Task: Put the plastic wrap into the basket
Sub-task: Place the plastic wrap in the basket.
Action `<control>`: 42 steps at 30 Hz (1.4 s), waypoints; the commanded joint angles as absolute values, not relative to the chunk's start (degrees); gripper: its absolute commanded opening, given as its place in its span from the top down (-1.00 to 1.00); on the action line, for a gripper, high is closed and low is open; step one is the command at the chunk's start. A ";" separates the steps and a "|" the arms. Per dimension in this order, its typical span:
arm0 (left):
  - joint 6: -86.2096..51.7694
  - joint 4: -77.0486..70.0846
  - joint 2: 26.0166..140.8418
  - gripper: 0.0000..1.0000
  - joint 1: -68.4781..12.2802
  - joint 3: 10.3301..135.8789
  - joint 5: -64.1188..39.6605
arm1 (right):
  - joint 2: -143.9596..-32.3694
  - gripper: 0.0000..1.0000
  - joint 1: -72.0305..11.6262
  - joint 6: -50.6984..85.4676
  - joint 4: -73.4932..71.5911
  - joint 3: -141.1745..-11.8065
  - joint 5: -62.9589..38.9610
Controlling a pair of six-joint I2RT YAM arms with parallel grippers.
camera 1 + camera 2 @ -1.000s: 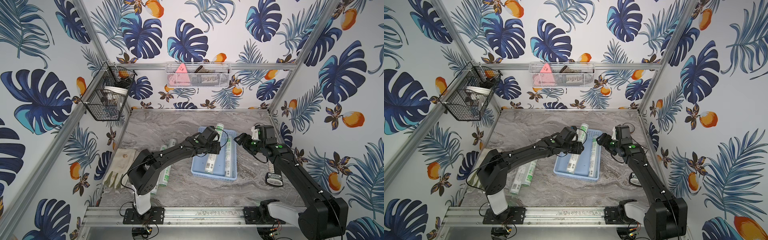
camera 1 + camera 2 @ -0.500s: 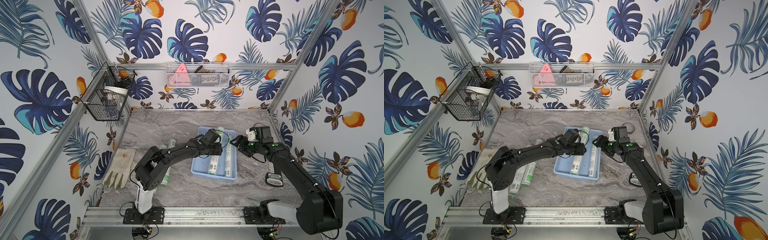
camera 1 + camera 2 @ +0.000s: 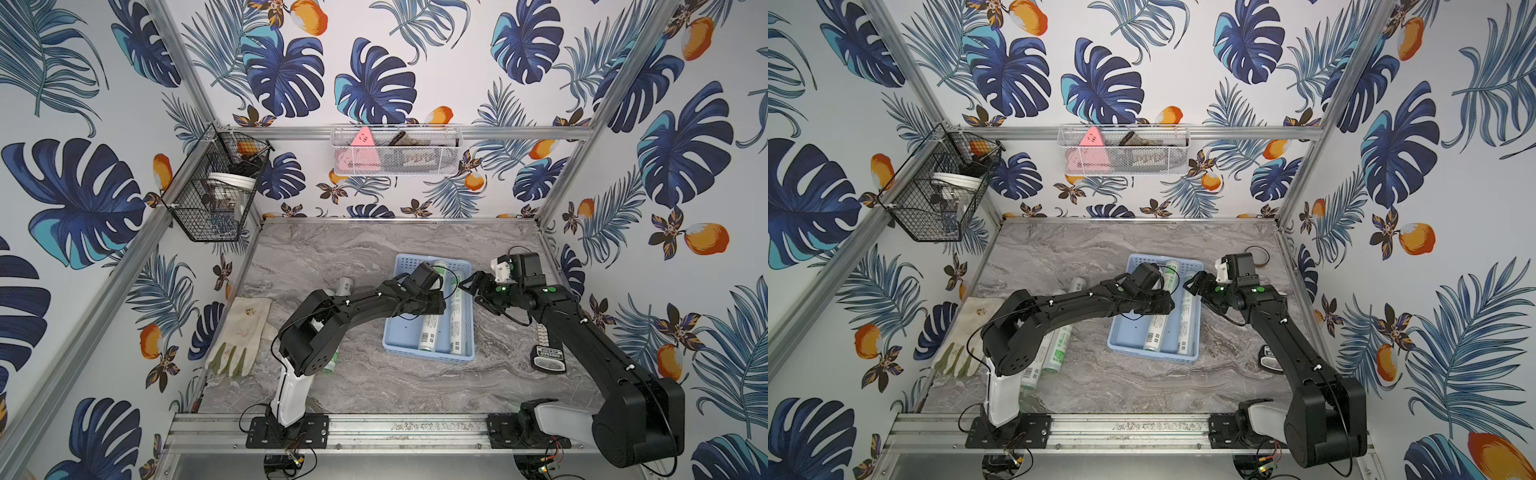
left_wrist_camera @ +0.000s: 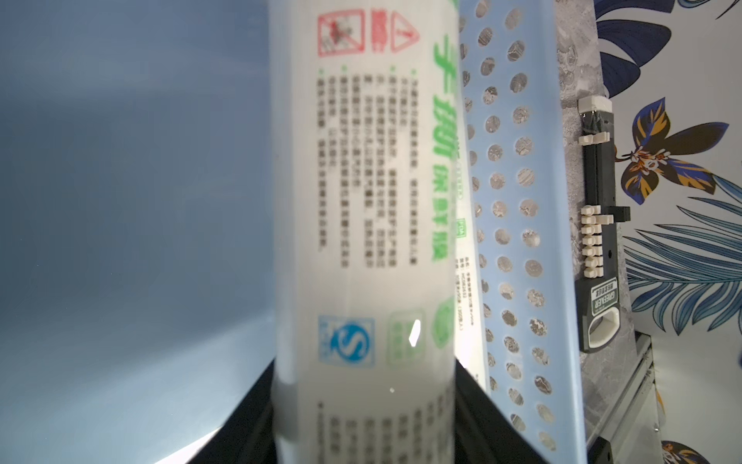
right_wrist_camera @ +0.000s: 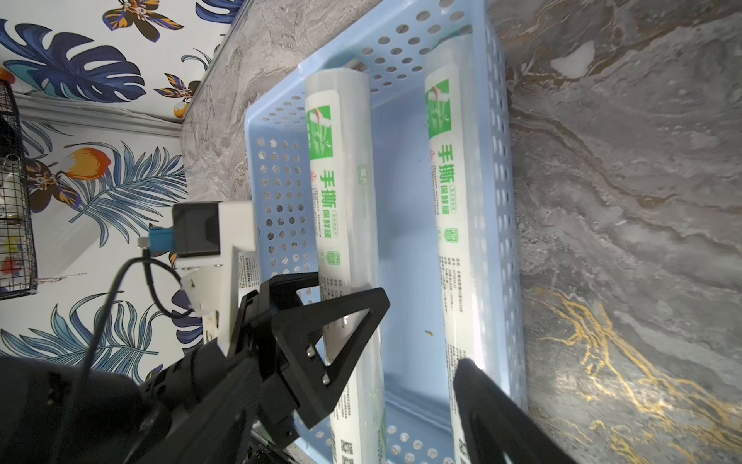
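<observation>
The light-blue basket (image 3: pixel 428 356) (image 3: pixel 1150 358) sits mid-table. My left gripper (image 3: pixel 436 301) (image 3: pixel 1163 305) is shut on one roll of plastic wrap (image 3: pixel 429 332) (image 4: pixel 361 201) (image 5: pixel 341 180) inside the basket. The roll's near end is down by the front wall and its far end is at the far rim. A second roll (image 3: pixel 457 316) (image 5: pixel 449 201) lies along the basket's right wall. My right gripper (image 3: pixel 471 289) (image 3: pixel 1192 286) hangs open and empty over the basket's right rim. Two more rolls (image 3: pixel 1059 349) lie on the table under the left arm.
A dirty work glove (image 3: pixel 241 336) lies at the table's left edge. A black tool with white keys (image 3: pixel 548 353) lies right of the basket under the right arm. A black wire basket (image 3: pixel 216 191) and a white mesh basket (image 3: pixel 395 151) hang on the walls.
My left gripper has come down and toward the front with its roll, laying it lower in the basket. The right gripper has shifted slightly toward the basket's right rim.
</observation>
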State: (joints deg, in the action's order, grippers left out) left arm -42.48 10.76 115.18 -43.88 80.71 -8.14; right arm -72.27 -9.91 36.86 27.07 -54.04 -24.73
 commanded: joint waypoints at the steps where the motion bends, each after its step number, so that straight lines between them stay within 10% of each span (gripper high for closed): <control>1: -44.37 7.29 115.64 0.57 -43.96 81.01 -9.77 | -72.74 -0.60 -9.93 36.44 27.02 -54.17 -25.13; 28: -50.82 2.94 122.07 0.51 -43.94 81.91 -13.29 | -73.97 -0.60 -9.93 34.50 31.05 -52.76 -15.94; 42: -52.12 2.51 122.87 0.10 -43.97 81.87 -14.06 | -74.43 -0.60 -9.93 34.85 29.62 -51.24 -16.96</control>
State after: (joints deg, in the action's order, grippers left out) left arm -51.27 3.40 122.63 -43.88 81.84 -12.99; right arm -74.54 -9.91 34.96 30.39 -51.42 -16.84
